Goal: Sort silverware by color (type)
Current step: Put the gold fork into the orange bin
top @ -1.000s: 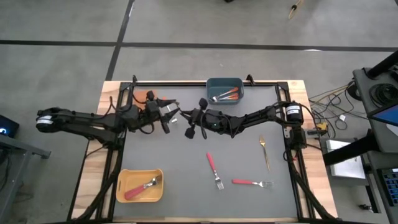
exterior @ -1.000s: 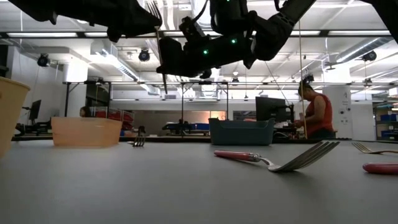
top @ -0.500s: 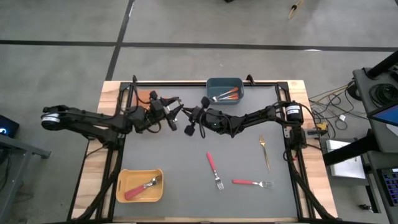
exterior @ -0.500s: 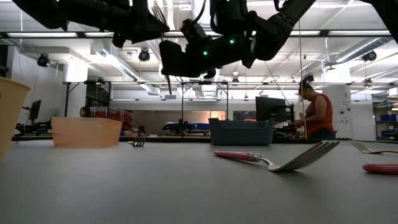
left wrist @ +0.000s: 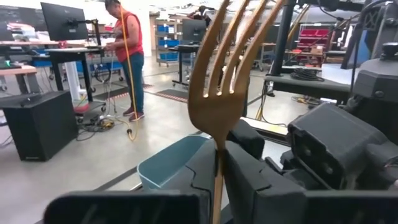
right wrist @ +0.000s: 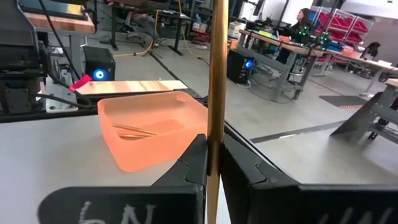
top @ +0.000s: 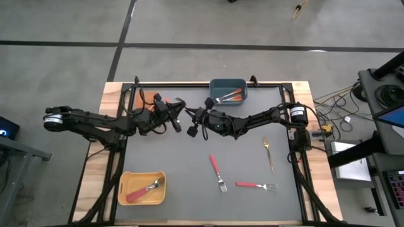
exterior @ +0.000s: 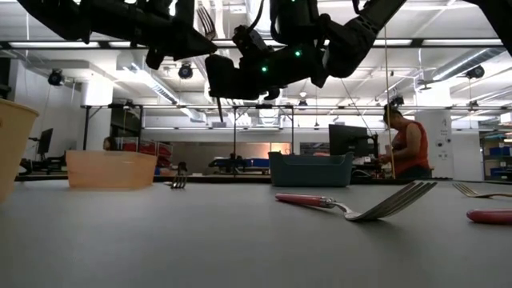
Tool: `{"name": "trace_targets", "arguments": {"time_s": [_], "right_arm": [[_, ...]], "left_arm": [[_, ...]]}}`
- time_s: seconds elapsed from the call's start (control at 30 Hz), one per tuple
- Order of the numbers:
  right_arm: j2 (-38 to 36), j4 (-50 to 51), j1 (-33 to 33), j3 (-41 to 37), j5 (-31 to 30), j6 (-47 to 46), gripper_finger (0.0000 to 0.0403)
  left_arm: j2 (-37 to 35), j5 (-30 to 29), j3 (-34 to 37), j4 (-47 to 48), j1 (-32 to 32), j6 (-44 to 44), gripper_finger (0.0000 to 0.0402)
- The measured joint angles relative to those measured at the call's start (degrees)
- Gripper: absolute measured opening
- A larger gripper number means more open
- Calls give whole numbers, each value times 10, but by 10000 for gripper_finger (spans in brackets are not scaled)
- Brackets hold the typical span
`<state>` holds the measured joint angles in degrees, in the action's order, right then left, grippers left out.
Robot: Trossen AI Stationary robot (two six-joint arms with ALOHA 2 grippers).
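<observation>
Bright, even ceiling light; faint shadows below, near forks blurred, backlit arms silhouetted.

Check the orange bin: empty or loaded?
Loaded. The right wrist view shows a thin gold piece lying inside the orange bin on its floor; what kind of utensil it is cannot be told.

From above, the gold fork passing between the two arms is too thin to pick out. The left wrist view cuts its tines (left wrist: pixel 239 37) off at the edge, and its handle (right wrist: pixel 217 93) runs out of the right wrist view at both ends. At bench height the yellow bin (exterior: pixel 12 148) is cropped at nine o'clock, and the pink handle (exterior: pixel 490 216) at three o'clock. What lies in the blue-grey bin (top: pixel 228 91) is small, but about three utensils can be counted.
</observation>
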<state>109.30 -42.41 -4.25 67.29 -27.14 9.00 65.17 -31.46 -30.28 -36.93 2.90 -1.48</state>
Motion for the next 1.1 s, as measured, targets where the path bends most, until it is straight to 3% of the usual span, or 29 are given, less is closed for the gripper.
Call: {"name": "trace_targets", "arguments": {"time_s": [0.17, 0.43, 0.63, 0.9, 1.1], "right_arm": [[0, 1, -1, 0, 1, 0, 32], [0, 1, -2, 0, 1, 0, 132], [0, 1, -2, 0, 1, 0, 183], [-13, 22, -2, 0, -1, 10, 210], [-53, 106, -7, 0, -15, 16, 212]], "left_arm": [[0, 1, 0, 0, 0, -11, 4], [-1, 5, 0, 1, 0, -21, 2], [-4, 1, 0, 9, 0, -20, 1], [-37, -43, 0, 51, 1, -10, 1], [-99, -62, 0, 117, 12, -5, 0]]}}
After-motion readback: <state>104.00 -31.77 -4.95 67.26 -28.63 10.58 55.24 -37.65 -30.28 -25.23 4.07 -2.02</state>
